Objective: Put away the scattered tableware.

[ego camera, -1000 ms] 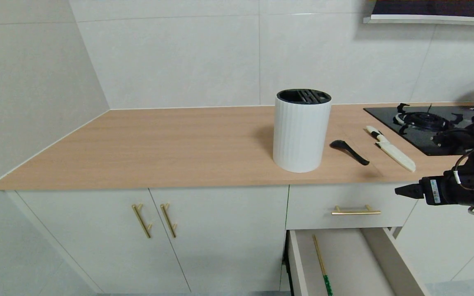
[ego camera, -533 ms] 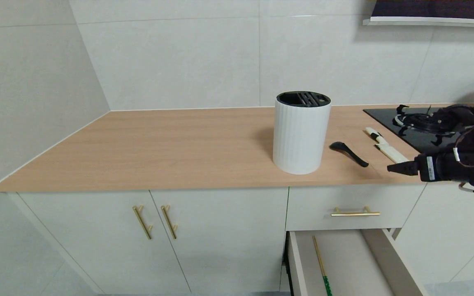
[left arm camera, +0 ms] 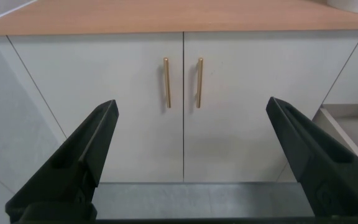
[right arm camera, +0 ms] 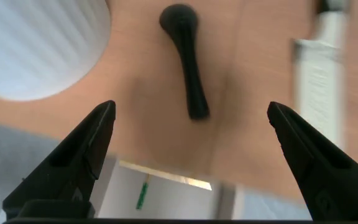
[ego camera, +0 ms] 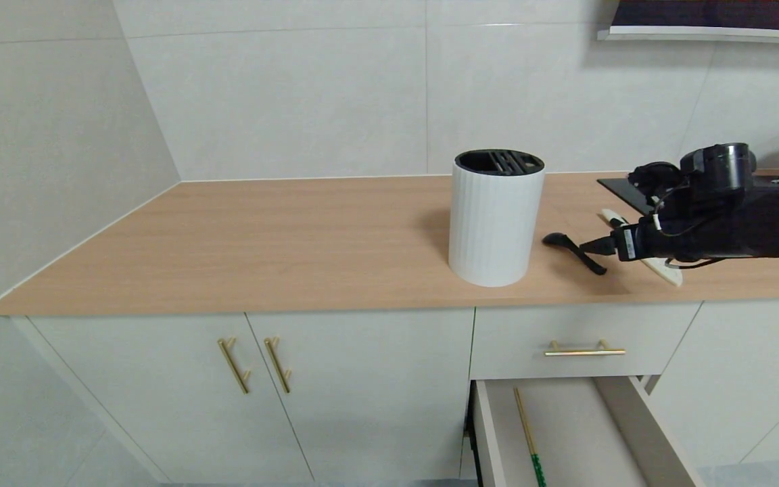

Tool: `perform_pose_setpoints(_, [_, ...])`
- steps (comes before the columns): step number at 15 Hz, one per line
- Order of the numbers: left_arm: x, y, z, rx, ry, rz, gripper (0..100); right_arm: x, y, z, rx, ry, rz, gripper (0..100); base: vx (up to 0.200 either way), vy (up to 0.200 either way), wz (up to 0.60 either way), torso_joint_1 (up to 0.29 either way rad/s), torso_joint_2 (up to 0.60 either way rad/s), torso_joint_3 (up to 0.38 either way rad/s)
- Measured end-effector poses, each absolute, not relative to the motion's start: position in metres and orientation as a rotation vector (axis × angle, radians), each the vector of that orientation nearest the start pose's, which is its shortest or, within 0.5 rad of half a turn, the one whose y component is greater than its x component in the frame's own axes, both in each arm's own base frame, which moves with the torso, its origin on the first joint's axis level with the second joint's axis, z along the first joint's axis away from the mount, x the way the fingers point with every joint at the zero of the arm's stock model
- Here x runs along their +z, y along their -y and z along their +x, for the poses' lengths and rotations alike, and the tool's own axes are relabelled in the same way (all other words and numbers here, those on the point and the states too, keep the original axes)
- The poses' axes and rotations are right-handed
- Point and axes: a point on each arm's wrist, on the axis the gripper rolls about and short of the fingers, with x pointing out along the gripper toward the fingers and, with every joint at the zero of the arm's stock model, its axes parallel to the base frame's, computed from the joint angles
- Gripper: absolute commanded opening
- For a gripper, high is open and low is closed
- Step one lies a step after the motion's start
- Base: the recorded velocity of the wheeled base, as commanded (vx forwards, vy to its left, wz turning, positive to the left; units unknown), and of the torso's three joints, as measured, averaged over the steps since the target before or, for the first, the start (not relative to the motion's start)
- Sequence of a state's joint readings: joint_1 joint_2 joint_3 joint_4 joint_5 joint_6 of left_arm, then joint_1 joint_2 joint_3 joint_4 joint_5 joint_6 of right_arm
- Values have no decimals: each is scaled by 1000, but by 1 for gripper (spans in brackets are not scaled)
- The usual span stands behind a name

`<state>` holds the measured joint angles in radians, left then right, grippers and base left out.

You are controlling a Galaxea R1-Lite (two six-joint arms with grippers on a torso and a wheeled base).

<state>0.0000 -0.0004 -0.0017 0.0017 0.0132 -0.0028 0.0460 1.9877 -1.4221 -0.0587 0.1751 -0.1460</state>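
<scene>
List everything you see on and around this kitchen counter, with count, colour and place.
holder: one, white with black slotted top, upright on the counter
spoon: one, black, on the counter beside the holder
knife: one, cream, on the counter past the spoon
chopsticks: count unclear, wooden with green end, in the open drawer
door handles: two, gold, below the counter
right gripper: black, fingers open, by the spoon's handle
left gripper: black, fingers open, facing the door handles
</scene>
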Motion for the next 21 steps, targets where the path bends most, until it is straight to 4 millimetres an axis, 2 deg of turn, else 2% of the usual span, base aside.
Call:
perform_pose_setpoints(6, [76, 0, -23, 12, 0, -3, 100, 157, -29, 433, 271, -483, -115, 100, 0, 0, 0, 0, 0, 0])
perform_pose_setpoints(9, [76, 0, -23, 13, 1, -3, 100, 142, -30, 442, 273, -487, -114, 100, 0, 0, 0, 0, 0, 0])
perform_pose_setpoints(12, [76, 0, -23, 13, 1, -3, 100, 135, -30, 447, 272, -489, -112, 100, 0, 0, 0, 0, 0, 0])
perform_pose_setpoints(13, [76, 0, -23, 13, 0, -3, 100, 133, -30, 448, 271, -488, -113, 0, 0, 0, 0, 0, 0, 0])
perform_pose_setpoints(21, [76, 0, -23, 13, 1, -3, 100, 130, -30, 450, 270, -497, -106, 0, 0, 0, 0, 0, 0, 0])
